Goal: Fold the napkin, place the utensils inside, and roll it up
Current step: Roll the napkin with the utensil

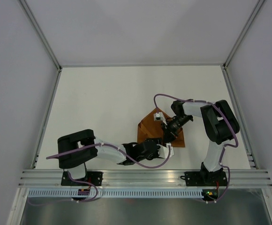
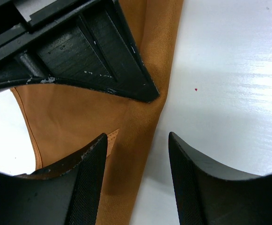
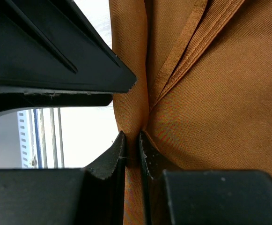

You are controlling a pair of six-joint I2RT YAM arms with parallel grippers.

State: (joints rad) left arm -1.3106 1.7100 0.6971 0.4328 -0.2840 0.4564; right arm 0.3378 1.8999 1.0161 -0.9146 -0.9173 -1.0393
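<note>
The rust-orange napkin (image 1: 150,126) lies folded into a small bundle on the white table, just ahead of both arms. My right gripper (image 1: 166,136) is shut on a raised fold of the napkin (image 3: 220,93), and its fingertips (image 3: 121,145) pinch the cloth between them. My left gripper (image 1: 166,151) stands open at the napkin's near edge. In the left wrist view one fingertip (image 2: 96,150) is over the napkin (image 2: 79,117) and the other over bare table, with nothing held. The utensils are out of view.
The white table (image 1: 103,93) is walled on three sides by white panels. An aluminium rail (image 1: 145,176) runs along the near edge by the arm bases. The two grippers work close together; the right gripper's black body (image 2: 89,51) hangs just above the left fingers.
</note>
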